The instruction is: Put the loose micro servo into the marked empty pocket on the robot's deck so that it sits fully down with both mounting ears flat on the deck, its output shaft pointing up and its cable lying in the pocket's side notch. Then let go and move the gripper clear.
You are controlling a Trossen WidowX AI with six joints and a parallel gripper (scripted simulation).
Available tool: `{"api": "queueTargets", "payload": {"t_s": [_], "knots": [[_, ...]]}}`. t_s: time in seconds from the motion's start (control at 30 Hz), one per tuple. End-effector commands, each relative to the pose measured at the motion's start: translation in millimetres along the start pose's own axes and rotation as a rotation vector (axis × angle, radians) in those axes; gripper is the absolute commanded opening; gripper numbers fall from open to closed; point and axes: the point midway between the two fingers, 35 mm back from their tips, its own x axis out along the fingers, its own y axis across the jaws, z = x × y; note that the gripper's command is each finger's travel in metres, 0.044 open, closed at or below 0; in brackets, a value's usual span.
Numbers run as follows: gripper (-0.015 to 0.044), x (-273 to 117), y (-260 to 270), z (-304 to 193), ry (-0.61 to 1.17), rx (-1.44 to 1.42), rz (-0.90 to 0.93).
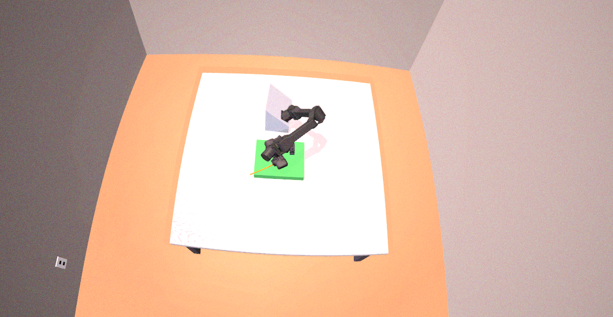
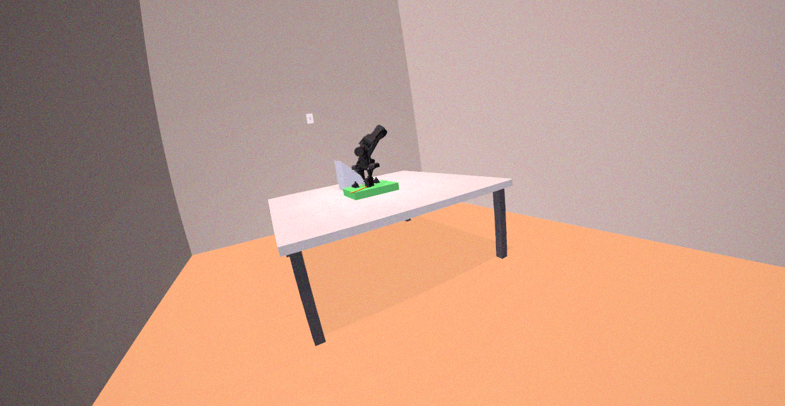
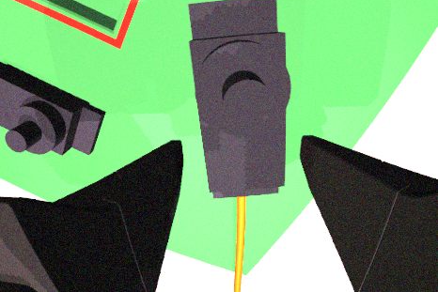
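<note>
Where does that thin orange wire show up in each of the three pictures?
Top: orange cable runs left off the green deck, below the gripper.
Exterior: short streak on the deck's near left.
Wrist: hangs below the dark servo, lower centre.
Shared landmark: the green deck.
</note>
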Motion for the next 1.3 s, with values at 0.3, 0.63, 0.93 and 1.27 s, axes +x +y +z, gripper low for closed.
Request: {"api": "queueTargets", "payload": {"t_s": [0.3, 0.63, 0.93, 1.27], "knots": [[0.0006, -4.9, -0.4, -0.3, 0.0, 0.005, -0.003], [0.0, -29.6, 5.9, 6.6, 0.0, 0.006, -0.002], [0.0, -29.6, 7.5, 9.1, 0.0, 0.006, -0.002], [0.0, -29.5, 0.2, 25.8, -0.001, 0.006, -0.002]]}}
